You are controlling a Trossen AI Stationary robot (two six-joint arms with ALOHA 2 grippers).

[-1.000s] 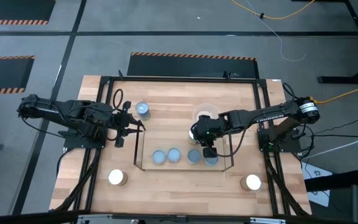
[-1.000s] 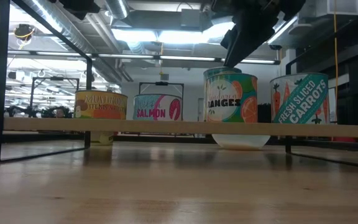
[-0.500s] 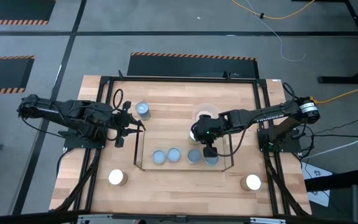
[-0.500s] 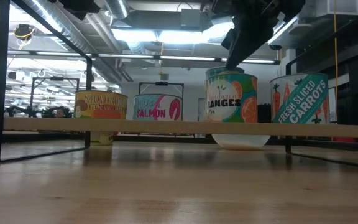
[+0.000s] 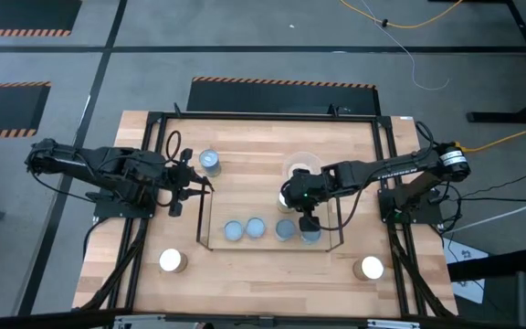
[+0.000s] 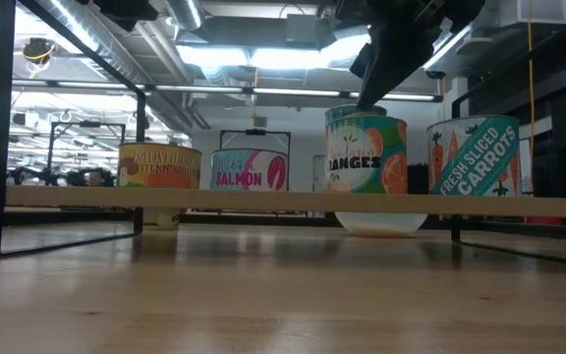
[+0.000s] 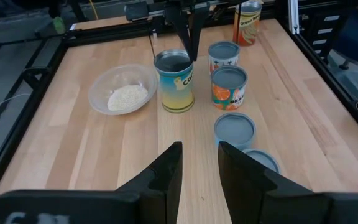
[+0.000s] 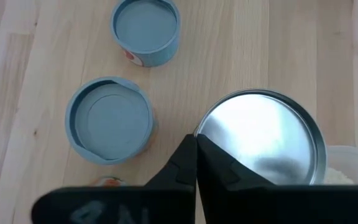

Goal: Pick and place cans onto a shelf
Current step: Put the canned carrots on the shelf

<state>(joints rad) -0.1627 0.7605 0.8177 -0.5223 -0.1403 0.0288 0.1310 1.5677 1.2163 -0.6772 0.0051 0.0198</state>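
R gripper (image 8: 196,146) is clenched tight, fingers pinching the rim of the silver-topped can (image 8: 263,134). In the left wrist view that's the yellow corn can (image 7: 174,81), standing beside the clear dish (image 7: 122,92) of pale grains, on the shelf (image 5: 272,247) behind the front row.

Risks, as I judge them:
- Closed fingers at the rim = a grip by the rim. If the arm lifts now, the can comes with it.
- If it presses down or sideways at the rim, the corn can may tip or skid into the dish, which sits right beside it, and spill grains.
- The oranges can (image 6: 366,152) and carrots can (image 6: 474,155) stand near; a shoved can could knock them.
- To regrip, jaws must reopen wide enough for the can; opening too close could nudge it.

On the shelf: mushroom can (image 6: 158,165), salmon can (image 6: 249,168), plus the other two and the corn can. Three more cans are loose on the table in the high view.

L gripper (image 7: 199,163) waits at the shelf's left end, fingers apart, holding nothing.
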